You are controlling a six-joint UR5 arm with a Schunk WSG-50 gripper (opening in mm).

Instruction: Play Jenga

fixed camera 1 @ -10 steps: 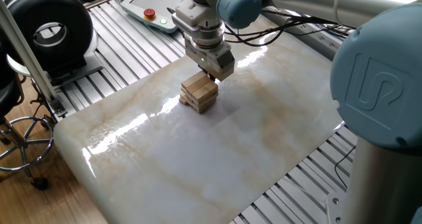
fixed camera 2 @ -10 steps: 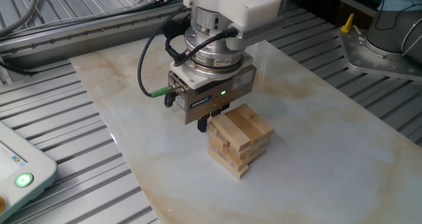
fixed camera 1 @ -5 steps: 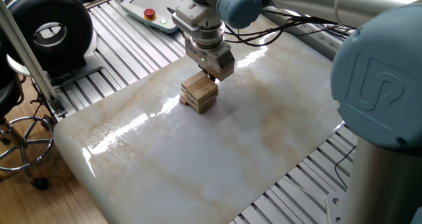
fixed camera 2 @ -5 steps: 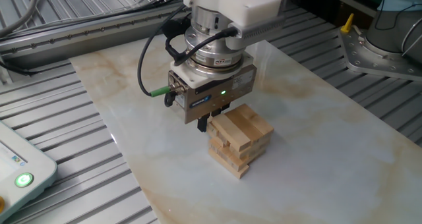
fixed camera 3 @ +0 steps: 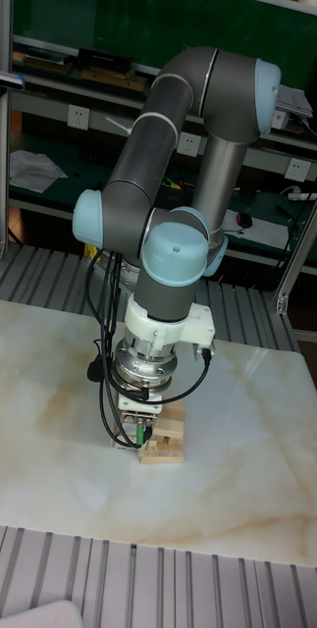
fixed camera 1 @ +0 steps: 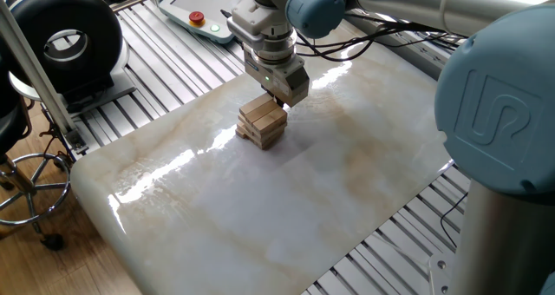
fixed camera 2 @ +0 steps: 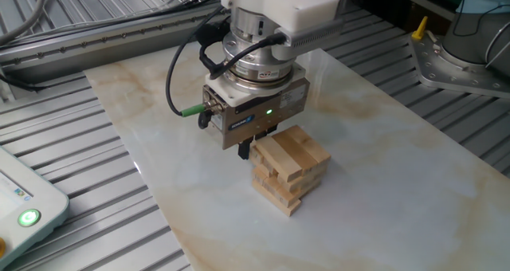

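Observation:
The Jenga stack of light tan wooden blocks in crosswise layers stands on the marble slab. It also shows in the other fixed view, Jenga stack, and in the tall view, Jenga stack. My gripper points down right beside the stack's upper layers, on the side toward the arm. In the other fixed view the gripper has its dark fingertips low against the stack's top edge. The gripper body hides the fingers' gap, and in the tall view the gripper covers part of the stack.
A teach pendant lies on the slatted metal bench beyond the slab. A black round device and a stool stand at the left. Grey robot base parts sit at the right of the slab.

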